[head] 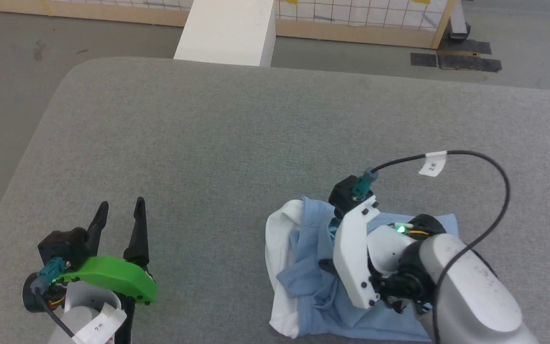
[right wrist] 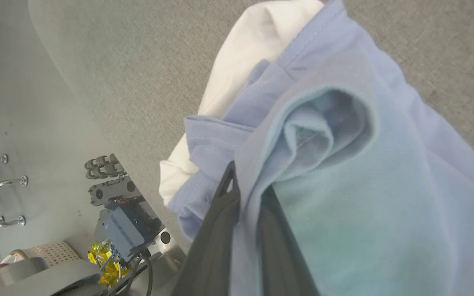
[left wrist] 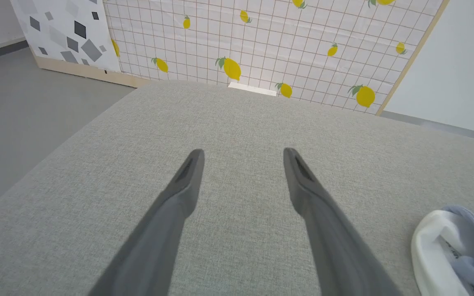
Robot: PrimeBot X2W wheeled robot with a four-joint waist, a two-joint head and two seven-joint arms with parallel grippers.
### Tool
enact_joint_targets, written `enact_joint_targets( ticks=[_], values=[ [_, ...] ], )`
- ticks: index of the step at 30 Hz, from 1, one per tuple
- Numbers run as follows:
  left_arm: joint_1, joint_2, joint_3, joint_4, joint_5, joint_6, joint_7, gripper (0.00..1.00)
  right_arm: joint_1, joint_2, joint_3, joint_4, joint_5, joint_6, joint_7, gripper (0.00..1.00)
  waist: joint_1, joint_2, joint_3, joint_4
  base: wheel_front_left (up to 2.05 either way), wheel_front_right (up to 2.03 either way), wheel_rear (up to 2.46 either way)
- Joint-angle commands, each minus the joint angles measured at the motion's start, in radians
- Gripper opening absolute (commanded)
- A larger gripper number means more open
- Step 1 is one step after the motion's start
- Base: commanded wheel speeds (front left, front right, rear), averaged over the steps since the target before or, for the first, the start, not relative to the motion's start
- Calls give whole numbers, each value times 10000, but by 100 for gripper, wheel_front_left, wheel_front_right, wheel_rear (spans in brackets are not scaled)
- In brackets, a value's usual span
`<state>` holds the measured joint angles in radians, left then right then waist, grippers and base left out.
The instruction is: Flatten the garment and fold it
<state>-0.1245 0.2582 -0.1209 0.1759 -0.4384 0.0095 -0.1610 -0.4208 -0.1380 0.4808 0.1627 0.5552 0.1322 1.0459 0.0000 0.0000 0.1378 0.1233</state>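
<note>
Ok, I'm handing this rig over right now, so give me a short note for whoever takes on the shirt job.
Right gripper: shut on a fold of the light blue soft knit polo shirt.
Left gripper: open, empty, over the grey fabric-covered table, left of the shirt.
Shirt: rough folded rectangle, rumpled at its left end, at the table's near right side.
Done: laid mostly flat, partly folded.
Left: finish the fold, then tidy it.

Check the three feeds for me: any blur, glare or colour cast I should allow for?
Head view: even, soft light, sharp, no glare on the table. Left wrist view: wide-angle stretch, the fingers of the left gripper soft near the lens. Right wrist view: the garment pinched in the right gripper is close and out of focus, with a greenish cast on the cloth.
</note>
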Motion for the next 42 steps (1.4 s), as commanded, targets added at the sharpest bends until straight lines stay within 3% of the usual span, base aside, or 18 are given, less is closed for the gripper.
enact_joint_targets(
  ticks=[1, 6, 7, 8, 15, 25, 32, 42],
  values=[
    [-152, -39, -73, 103, -161, -59, -133, 100, -325, 184, 284, 826, -184, -15, -662, 0, 0, 0, 111, 107, 0, 0, 0],
    [-218, -78, -160, 244, -179, -94, -207, 100, -444, 347, 630, 1939, -358, -15, -1421, 0, 0, 0, 182, 151, 0, 0, 0],
    [-225, -85, -177, 273, -182, -99, -215, 100, -477, 375, 687, 2037, -347, -15, -1608, 23, 0, 0, 188, 150, 0, 0, 0],
    [-233, -92, -193, 308, -186, -105, -233, 100, -511, 403, 759, 2175, -315, -15, -1772, 100, 0, 0, 181, 142, 0, 0, 0],
    [-262, -92, -310, 556, -160, -130, -317, 100, -829, 495, 1215, 2250, 250, -15, -2291, 100, 0, 0, -49, -24, 0, 0, 0],
    [-132, 46, -323, 599, -128, -63, -414, 100, -1014, 186, 1316, 771, 1163, -15, -2811, 100, 0, 0, -573, -369, 0, 0, 0],
    [-5, 182, -330, 386, -32, 67, -450, 100, -1098, -150, 530, -470, 1042, -15, -4406, 100, 0, 0, -872, -618, 0, 0, 0],
    [100, 344, -268, 86, 96, 271, -581, 100, -352, -473, -1844, -1430, 100, -15, -7700, 100, 0, 0, -1289, -912, 0, 0, 0]
  ],
)
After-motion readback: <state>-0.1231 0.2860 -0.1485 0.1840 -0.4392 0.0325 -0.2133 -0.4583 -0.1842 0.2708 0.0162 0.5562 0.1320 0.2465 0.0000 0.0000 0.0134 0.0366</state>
